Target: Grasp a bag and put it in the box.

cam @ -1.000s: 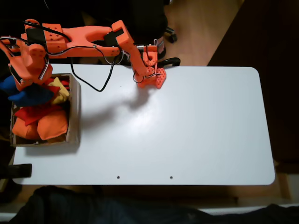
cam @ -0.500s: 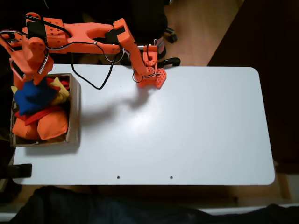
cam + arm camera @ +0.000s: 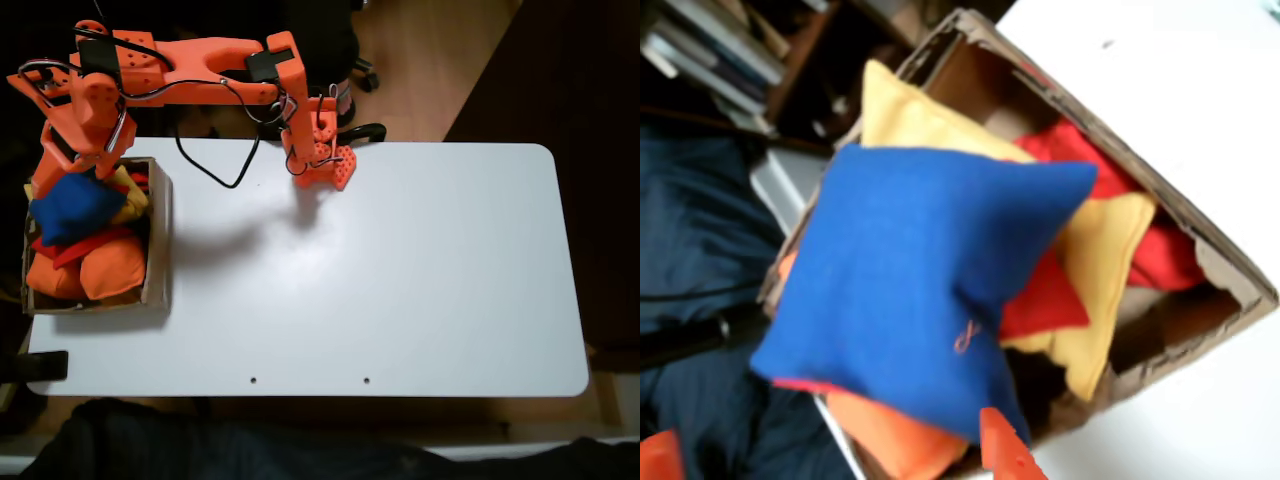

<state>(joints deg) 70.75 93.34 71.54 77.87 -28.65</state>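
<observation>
Beanbag status: the royal-blue square fabric beanbag (image 3: pixel 76 209) is lying on top of the pile inside the low-walled brown cardboard box (image 3: pixel 157 240), which sits at the left edge of the white table (image 3: pixel 400 260) in the fixed view. In the wrist view the blue bag (image 3: pixel 925 280) rests across a yellow beanbag (image 3: pixel 1110 270), a red one (image 3: pixel 1045 300) and an orange one (image 3: pixel 885 440), with its left part reaching the box wall (image 3: pixel 1200 240). So I'd say the drop is basically done, though it's perched a bit off to 1 side.

The orange two-finger gripper (image 3: pixel 60 165) hangs over the box's far left corner, right above the bag. In the wrist view the fingertips (image 3: pixel 1005 450) poke in at the bottom edge, spread wide apart with nothing between them, so it's let go.

On handling: this thing looks soft and floppy, pillow-like, light, with grippy cloth rather than anything slick. It'll sag and mould around whatever's under it, nothing fragile. If it needed another grab, I'd pinch a corner or an edge fold, since the fat middle looks too thick for those fingers. Main risk I see is it sliding off the heap over the box's outer wall.
</observation>
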